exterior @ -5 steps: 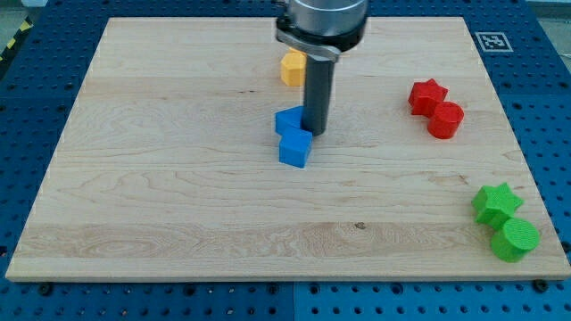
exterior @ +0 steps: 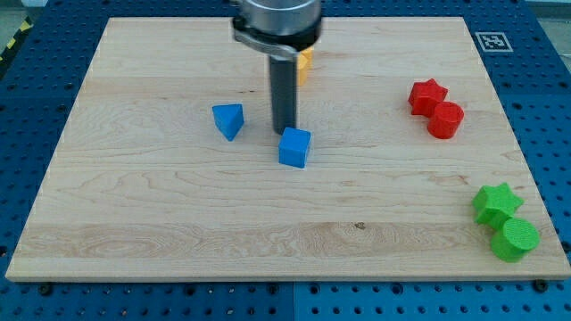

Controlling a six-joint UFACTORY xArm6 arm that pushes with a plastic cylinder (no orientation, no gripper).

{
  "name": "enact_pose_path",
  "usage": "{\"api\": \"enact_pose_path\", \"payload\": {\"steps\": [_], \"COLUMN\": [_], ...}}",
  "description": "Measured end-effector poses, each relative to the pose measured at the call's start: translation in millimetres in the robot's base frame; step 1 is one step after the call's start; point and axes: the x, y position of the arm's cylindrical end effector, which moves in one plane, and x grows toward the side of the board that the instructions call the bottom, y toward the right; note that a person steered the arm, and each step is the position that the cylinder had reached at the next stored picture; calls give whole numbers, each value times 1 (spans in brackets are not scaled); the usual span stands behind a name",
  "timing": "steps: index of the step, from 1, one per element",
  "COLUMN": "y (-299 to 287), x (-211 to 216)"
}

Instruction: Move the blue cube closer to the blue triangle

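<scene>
The blue cube [exterior: 294, 147] sits near the board's middle. The blue triangle [exterior: 228, 120] lies apart from it, up and to the view's left, with bare wood between them. My tip [exterior: 283, 133] stands just above the cube's upper left corner, right beside it, and to the right of the triangle. The rod rises from there to the arm's head at the view's top.
A yellow block [exterior: 304, 64] is partly hidden behind the rod near the top. A red star [exterior: 427, 95] and a red cylinder [exterior: 445, 119] sit at the right. A green star [exterior: 495, 202] and a green cylinder [exterior: 515, 239] sit at the lower right. The wooden board [exterior: 161, 223] is edged by blue pegboard.
The blue triangle has moved left, away from the cube it was touching. My tip has moved left, from the right of the triangle to above the cube. The cube has stayed put.
</scene>
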Motion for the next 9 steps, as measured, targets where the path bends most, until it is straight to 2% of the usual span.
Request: {"api": "enact_pose_path", "payload": {"steps": [1,2,4,8,9], "y": [36,36,34,-38,-40], "x": [5,40,48,48,43]}}
